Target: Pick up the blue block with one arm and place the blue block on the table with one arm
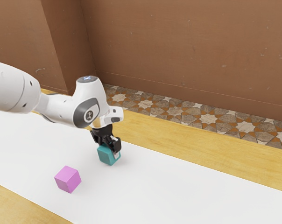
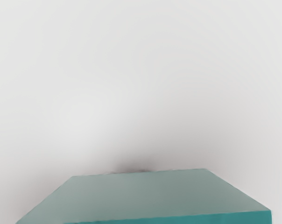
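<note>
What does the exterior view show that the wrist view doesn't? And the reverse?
Exterior view's extras: the pink block, the white arm with the gripper down at the teal-blue block, yellowish wood along the white surface, brown wall, patterned floor.

Wrist view's extras: a close look at the block's broad greyish-green face, plus a dark smudge just past that face's edge.

Shared: the teal-blue block, white surface.

No readable text, label, number or sign.
</note>
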`<state>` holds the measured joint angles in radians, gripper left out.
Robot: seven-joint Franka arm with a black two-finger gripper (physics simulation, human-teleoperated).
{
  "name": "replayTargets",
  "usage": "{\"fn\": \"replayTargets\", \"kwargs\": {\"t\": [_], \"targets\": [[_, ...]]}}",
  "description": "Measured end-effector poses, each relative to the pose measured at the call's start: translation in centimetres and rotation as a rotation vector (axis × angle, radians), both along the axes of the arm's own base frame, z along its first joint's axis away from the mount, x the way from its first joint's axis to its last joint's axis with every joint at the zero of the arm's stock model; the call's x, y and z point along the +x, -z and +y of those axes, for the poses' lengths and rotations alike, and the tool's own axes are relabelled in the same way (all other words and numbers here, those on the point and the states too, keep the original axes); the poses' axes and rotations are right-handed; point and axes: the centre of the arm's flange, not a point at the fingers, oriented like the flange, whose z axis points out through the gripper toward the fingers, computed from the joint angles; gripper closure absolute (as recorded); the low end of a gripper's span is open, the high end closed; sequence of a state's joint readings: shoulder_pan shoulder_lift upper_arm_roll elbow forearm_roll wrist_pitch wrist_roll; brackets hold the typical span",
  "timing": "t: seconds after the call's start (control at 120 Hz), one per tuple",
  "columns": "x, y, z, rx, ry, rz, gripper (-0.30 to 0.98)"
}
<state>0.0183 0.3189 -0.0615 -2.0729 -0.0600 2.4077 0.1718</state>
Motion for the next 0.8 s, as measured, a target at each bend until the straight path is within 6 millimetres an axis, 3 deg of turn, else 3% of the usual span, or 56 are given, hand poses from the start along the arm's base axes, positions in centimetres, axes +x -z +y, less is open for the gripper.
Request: {"fn": "replayTargets", "kwargs": {"t": [0.192, 0.417, 0.567, 0.675, 0.8], "targets": [[0.3, -0.3, 0.0, -0.01, 0.0, -0.008, 0.13], [0.4, -1.5, 0.5, -0.009, 0.001, -0.025, 0.05], [0.3, -6.5, 1.0, -0.003, 0.004, -0.081, 0.02], [-0.7, -12.2, 1.0, -0.002, 0.003, -0.111, 0.01], [-0.5, -15.5, 0.6, -0.002, -0.001, -0.101, 0.01]]}}
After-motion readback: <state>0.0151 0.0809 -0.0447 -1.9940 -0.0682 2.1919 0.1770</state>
